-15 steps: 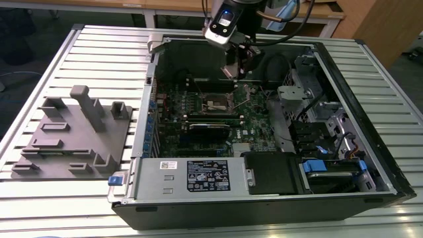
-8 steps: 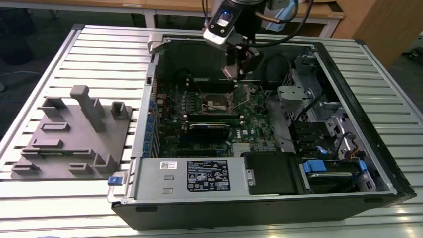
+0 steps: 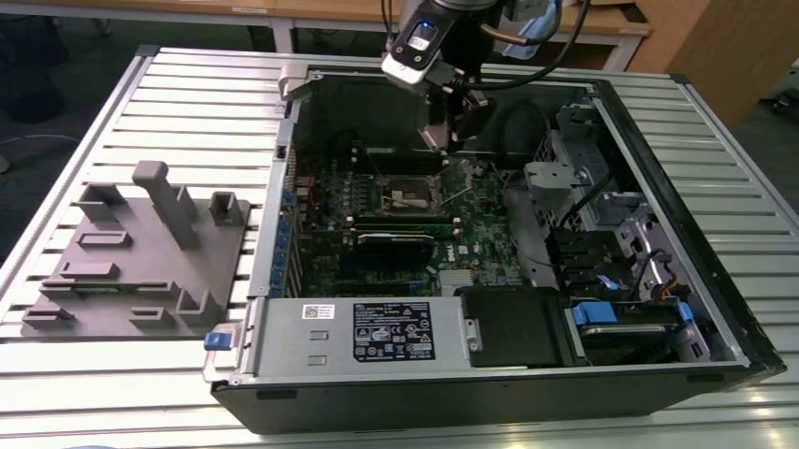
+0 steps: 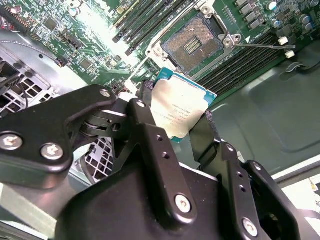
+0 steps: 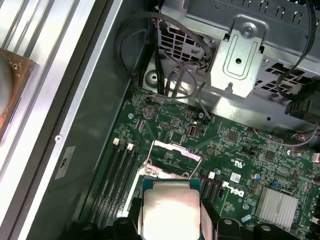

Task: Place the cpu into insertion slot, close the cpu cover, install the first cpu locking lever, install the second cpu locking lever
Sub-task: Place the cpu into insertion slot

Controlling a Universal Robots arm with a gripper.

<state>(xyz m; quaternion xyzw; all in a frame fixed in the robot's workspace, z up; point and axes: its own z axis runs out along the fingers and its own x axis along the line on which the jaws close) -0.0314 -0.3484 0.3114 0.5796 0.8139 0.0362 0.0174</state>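
While a grey moulded plastic fixture tray sits at nine o'clock in the exterior view, an open black metal computer case spans centre to three o'clock and holds a green motherboard. At twelve o'clock the black two-fingered gripper hangs above the uncovered square black-framed insertion slot. In the second wrist view, its fingers clamp the small square silver-grey cpu, clear of the slot.
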